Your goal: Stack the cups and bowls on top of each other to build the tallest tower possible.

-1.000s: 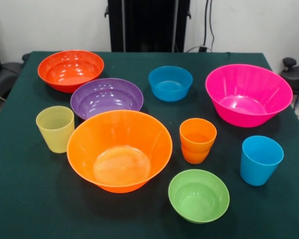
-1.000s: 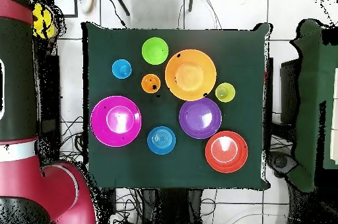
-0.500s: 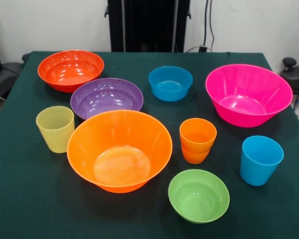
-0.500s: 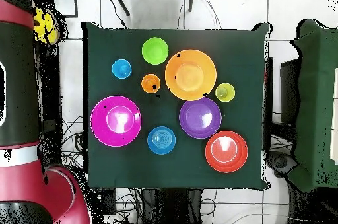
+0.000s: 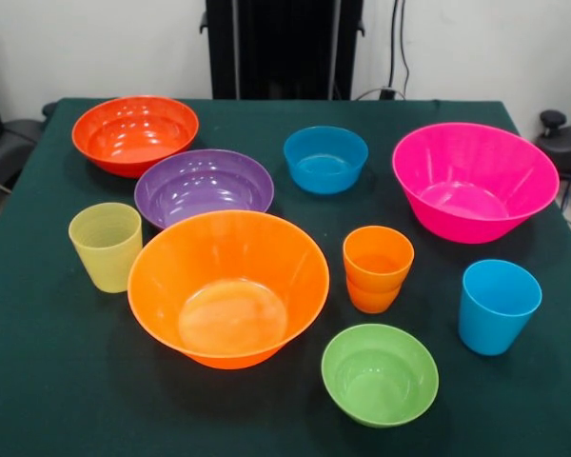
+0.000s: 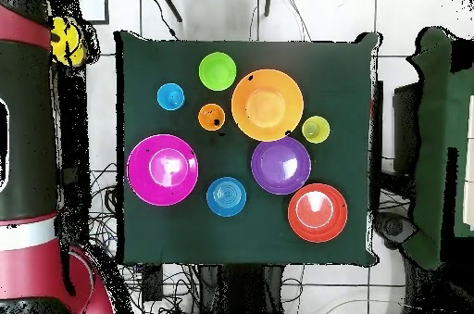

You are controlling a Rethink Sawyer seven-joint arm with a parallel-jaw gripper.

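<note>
Nothing is stacked into a tower; the vessels stand apart on the green table [image 5: 38, 381]. The large orange bowl [image 5: 228, 286] sits front centre, with the purple bowl [image 5: 203, 186] and the red-orange bowl [image 5: 133, 133] behind it. At the right is the hot pink bowl [image 5: 473, 181]. The blue bowl [image 5: 325, 158] is at the back middle and the lime green bowl [image 5: 379, 373] at the front. The ribbed yellow-green cup [image 5: 106, 246], orange cup [image 5: 377, 268] and sky blue cup [image 5: 498, 306] stand upright. A ridge round the orange cup suggests a second cup nested with it. No gripper shows.
In the overhead view the red and black arm [image 6: 28, 144] stands off the table's left side, beside the hot pink bowl [image 6: 163, 169]. A second green-covered table [image 6: 444, 144] is at the right. Cables lie on the floor around the table.
In the overhead view the arm beside the table has shifted toward the picture's bottom. The cups and bowls have not moved.
</note>
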